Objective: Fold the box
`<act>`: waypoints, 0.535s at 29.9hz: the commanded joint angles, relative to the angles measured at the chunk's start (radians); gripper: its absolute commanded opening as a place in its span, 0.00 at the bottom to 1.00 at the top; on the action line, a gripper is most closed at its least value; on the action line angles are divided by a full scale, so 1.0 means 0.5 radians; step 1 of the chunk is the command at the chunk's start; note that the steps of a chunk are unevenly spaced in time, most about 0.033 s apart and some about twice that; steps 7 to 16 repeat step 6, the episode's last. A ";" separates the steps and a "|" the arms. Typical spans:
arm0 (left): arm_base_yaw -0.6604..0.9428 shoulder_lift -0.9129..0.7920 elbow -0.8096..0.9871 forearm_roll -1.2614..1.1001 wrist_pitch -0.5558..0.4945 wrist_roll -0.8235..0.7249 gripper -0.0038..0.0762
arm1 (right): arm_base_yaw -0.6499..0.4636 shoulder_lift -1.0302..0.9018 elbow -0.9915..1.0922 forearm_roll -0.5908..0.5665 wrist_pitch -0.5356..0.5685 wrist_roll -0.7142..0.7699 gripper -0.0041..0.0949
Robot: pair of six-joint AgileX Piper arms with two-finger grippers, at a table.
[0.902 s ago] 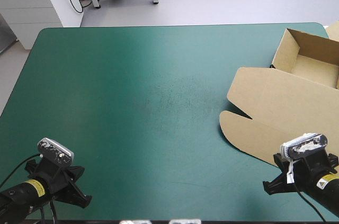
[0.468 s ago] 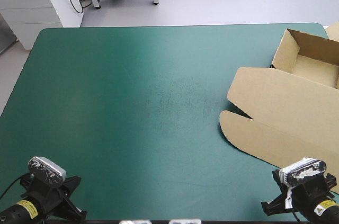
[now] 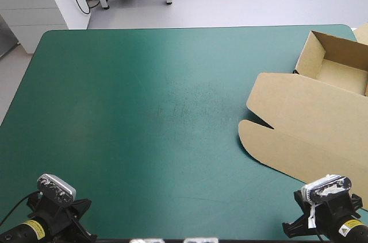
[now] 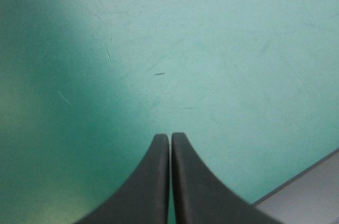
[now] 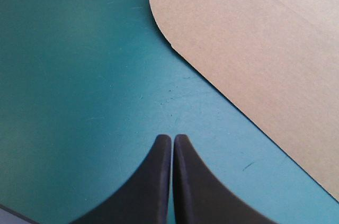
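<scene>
Bright, even light leaves a pale sheen across the teal-green cover [image 3: 172, 82].

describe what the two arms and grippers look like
Both arms are black, the left arm and right arm each carrying a small yellow label near the wrist. The left gripper and right gripper each have two broad black fingers, curved like fins and tapering to a narrow tip.

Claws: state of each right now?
Left claw: closed, holding nothing.
Right claw: closed, holding nothing; the box lies ahead, untouched.
</scene>
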 commanded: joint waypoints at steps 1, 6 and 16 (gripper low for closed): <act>0.000 0.021 -0.045 -0.025 -0.087 -0.014 0.04 | 0.006 0.022 -0.051 0.051 -0.096 -0.004 0.04; 0.000 0.021 -0.045 -0.025 -0.087 -0.014 0.04 | 0.006 0.022 -0.051 0.051 -0.096 -0.004 0.04; 0.000 0.021 -0.045 -0.025 -0.087 -0.014 0.04 | 0.006 0.022 -0.051 0.051 -0.096 -0.004 0.04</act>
